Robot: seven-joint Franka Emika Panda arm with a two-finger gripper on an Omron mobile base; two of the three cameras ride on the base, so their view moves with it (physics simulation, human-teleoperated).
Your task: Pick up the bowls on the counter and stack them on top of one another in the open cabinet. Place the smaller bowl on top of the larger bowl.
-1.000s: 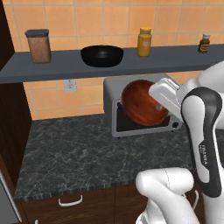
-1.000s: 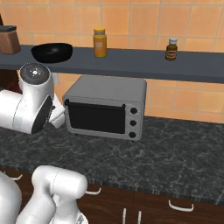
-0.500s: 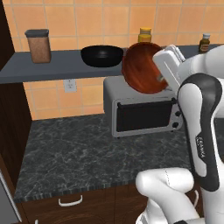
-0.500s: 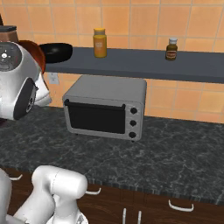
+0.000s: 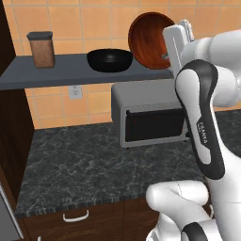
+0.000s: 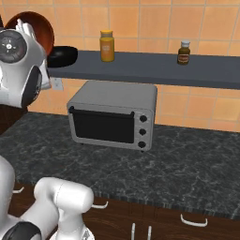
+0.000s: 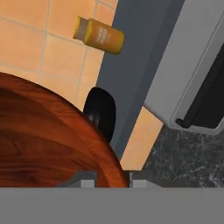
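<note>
The smaller bowl (image 5: 149, 40), reddish-brown and wood-like, hangs tipped on its edge above the open cabinet's grey shelf (image 5: 70, 70). My gripper (image 5: 165, 52) is shut on its right rim. The larger bowl (image 5: 109, 60), glossy black, sits on the shelf just to the left of and below the held bowl. In the right base view the smaller bowl (image 6: 33, 26) shows behind my hand, with the larger bowl (image 6: 63, 55) beside it. In the hand view the smaller bowl (image 7: 48, 135) rises between my fingertips (image 7: 83, 179), and the larger bowl (image 7: 101, 113) lies beyond its rim. The counter (image 5: 94, 164) lies below.
A grey toaster oven (image 5: 150, 120) stands on the counter under the shelf. On the shelf are a brown-filled jar (image 5: 41, 49) at the left, a yellow bottle (image 6: 107, 45) and a small dark bottle (image 6: 183, 52) at the right. A wall outlet (image 5: 74, 92) sits under the shelf.
My arm has lifted the smaller bowl from in front of the toaster oven to above the shelf, closer to the larger bowl. The grip has stayed shut on it.
</note>
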